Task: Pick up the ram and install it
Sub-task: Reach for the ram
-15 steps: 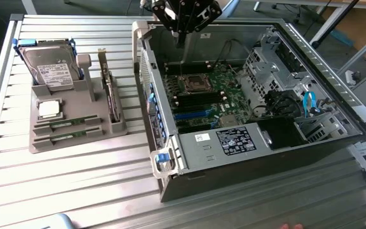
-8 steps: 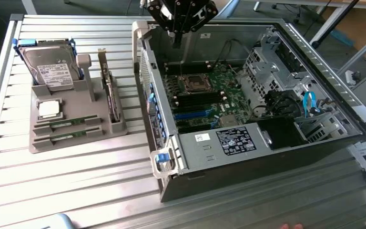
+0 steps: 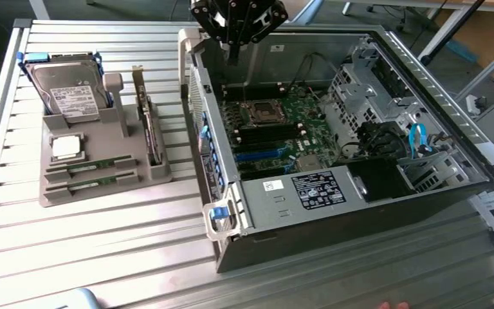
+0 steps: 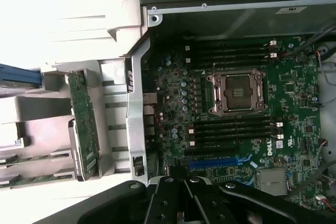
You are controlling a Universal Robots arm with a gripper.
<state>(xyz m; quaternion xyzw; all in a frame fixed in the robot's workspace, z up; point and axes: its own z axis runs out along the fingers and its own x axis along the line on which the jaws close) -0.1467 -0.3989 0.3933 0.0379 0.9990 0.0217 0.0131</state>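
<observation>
The open case (image 3: 316, 48) fills the exterior view's right; its slots (image 4: 231, 129) look bare. Two ram (image 3: 88, 166) sticks lie in the tray (image 3: 101, 195), lower left. The gripper (image 3: 237, 38) hangs top centre, closed and seemingly empty. Nothing has been picked up yet.

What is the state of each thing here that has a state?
Computer case: open.
Gripper: shut, above the case.
Ram sticks: two, lying in the gray holder.
Memory slots: empty.
Processor socket: empty.
Expansion card: upright in the holder.
</observation>
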